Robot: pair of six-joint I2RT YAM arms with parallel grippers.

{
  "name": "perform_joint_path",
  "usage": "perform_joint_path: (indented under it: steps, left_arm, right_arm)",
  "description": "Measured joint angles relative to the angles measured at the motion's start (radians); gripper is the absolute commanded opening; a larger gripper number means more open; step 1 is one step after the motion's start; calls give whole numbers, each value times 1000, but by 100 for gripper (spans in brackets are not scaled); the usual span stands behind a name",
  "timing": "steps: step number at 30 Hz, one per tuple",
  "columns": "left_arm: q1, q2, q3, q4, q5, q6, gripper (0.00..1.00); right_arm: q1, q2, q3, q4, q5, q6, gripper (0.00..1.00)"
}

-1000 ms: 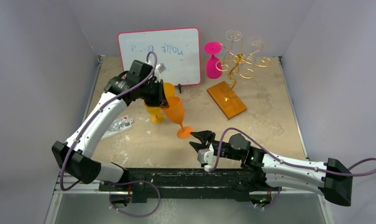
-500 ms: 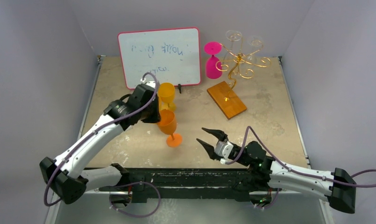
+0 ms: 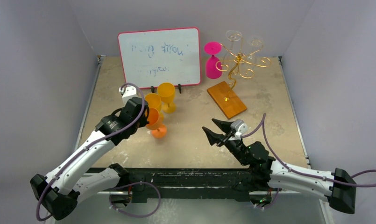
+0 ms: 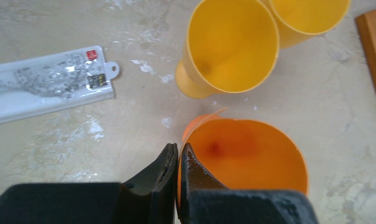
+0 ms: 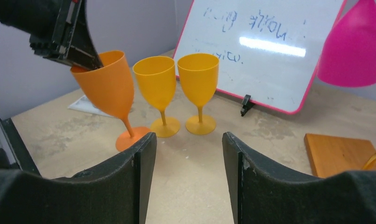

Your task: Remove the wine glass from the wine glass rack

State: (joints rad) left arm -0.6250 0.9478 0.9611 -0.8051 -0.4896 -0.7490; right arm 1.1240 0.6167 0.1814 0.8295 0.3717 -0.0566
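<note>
Orange wine glass (image 3: 153, 119) is tilted foot-down above the worktop (image 3: 270, 105), left of centre, since the left hand (image 4: 178, 156) is pinching its rim, while the right hand (image 5: 187, 136) is gaping empty.

The table (image 3: 270, 116) is beige, with white worn patches. At its far edge a whiteboard (image 3: 160, 56) stands, and two yellow glasses (image 3: 166, 95) stand upright just before it. An orange glass (image 3: 155, 122) is beside them, tilted, with its foot off the surface. A flat plastic package (image 4: 46, 84) lies at the left. The wooden base (image 3: 226, 99) of the wine glass rack (image 3: 239, 59) lies at the right.
</note>
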Motion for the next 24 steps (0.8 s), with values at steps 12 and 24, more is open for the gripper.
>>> perform_joint_path:
  steps: [12,24]
  left_arm:
    - [5,94,6,-119,-196,-54,0]
    - [142,150,-45,-14,-122,-39,0]
  right_arm:
    - [0,3,71,-184,168,264,62]
    - [0,11,179,-558,326,537,80]
